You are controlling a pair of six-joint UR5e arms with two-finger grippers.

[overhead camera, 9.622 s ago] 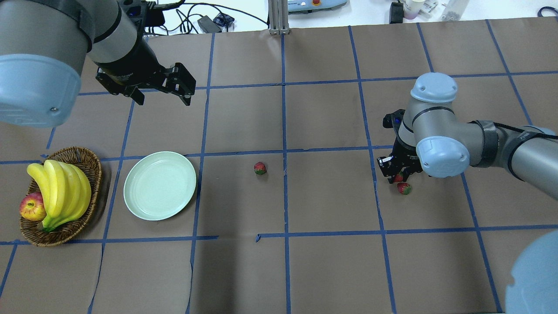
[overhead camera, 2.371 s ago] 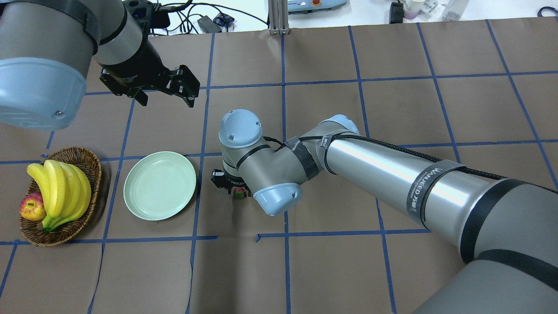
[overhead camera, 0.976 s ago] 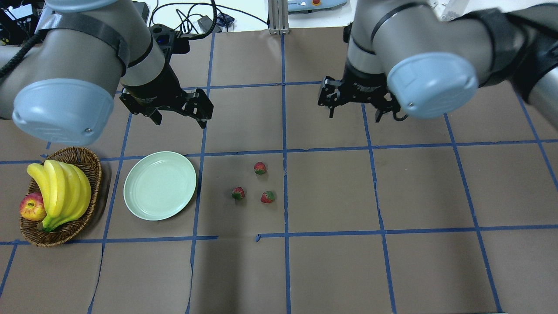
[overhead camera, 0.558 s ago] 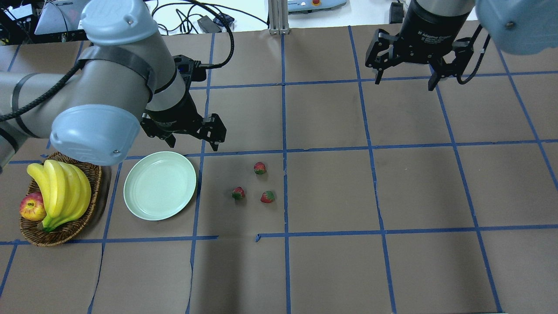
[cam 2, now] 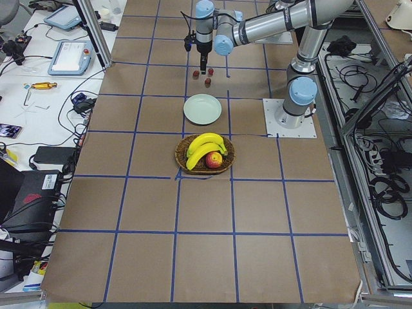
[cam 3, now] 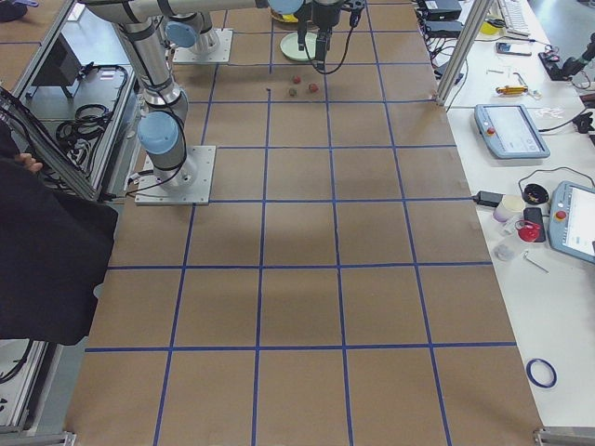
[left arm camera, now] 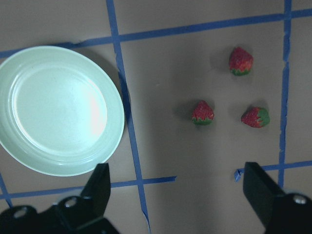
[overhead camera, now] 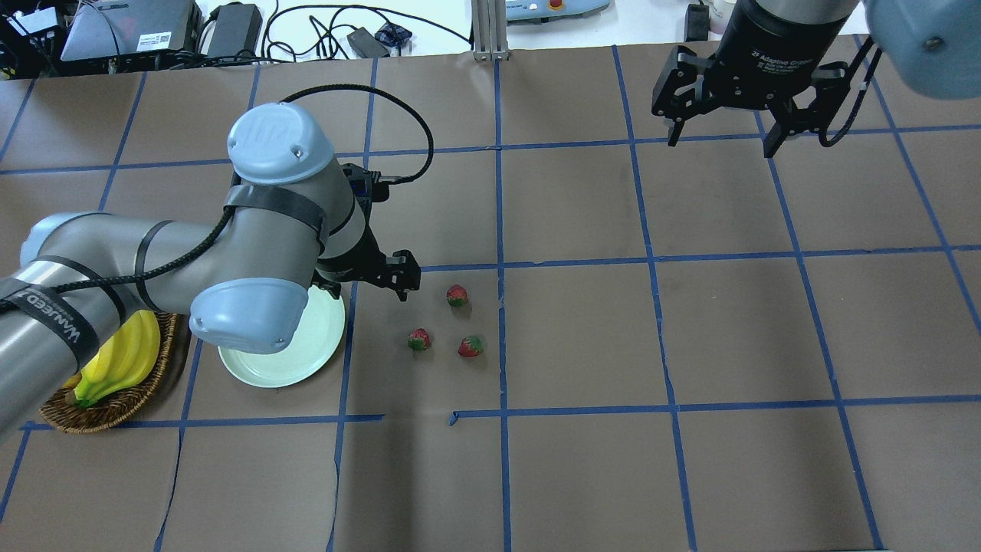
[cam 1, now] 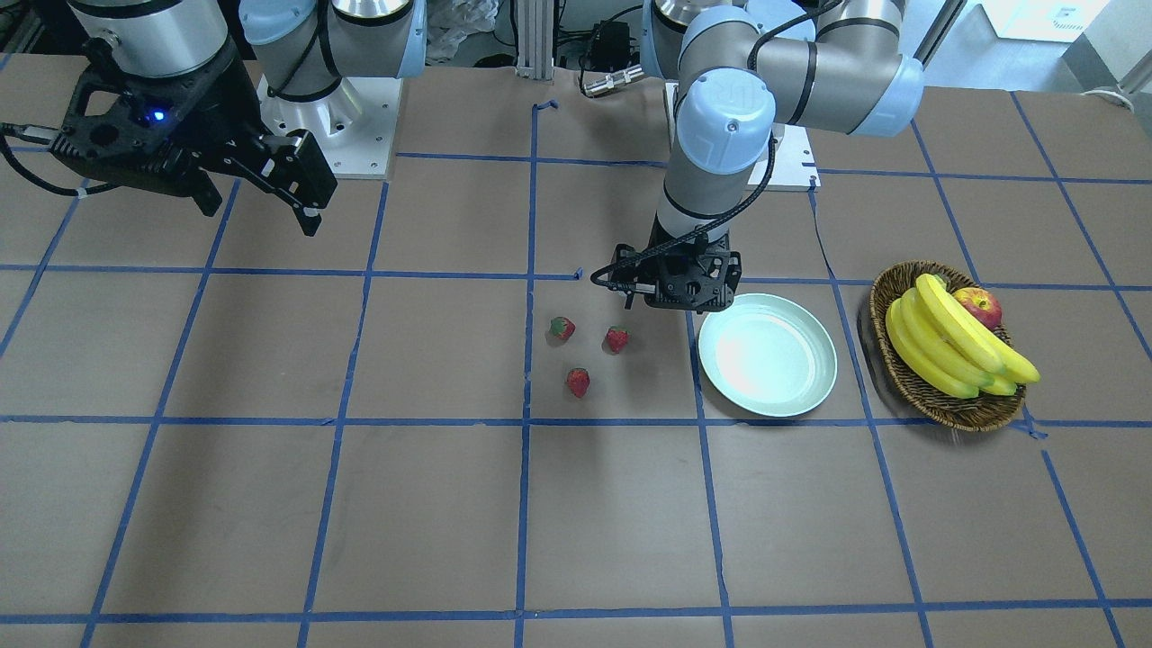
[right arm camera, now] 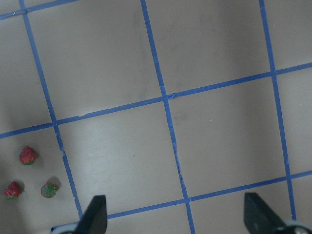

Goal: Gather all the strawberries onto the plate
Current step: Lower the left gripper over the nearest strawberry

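Three small red strawberries lie loose on the brown table: one [overhead camera: 457,295] at the back, two [overhead camera: 418,339] [overhead camera: 470,346] in front of it. The left wrist view shows them [left arm camera: 241,61] [left arm camera: 202,112] [left arm camera: 255,117] to the right of the pale mint plate [left arm camera: 58,109]. My left gripper [overhead camera: 368,280] hangs open and empty above the plate's far right edge, just left of the berries. From overhead, the arm covers part of the plate [overhead camera: 276,368]. My right gripper [overhead camera: 724,134] is open and empty, high at the far right.
A wicker basket [cam 1: 945,407] with bananas [cam 1: 954,340] and an apple [cam 1: 979,306] stands beside the plate, on the side away from the berries. Blue tape lines grid the brown table. Cables and devices lie past the far edge.
My left arm has swung down and toward the berries, now covering part of the plate and the basket. The right gripper, which earlier pulled back, has risen high above the table. The berries lie still.
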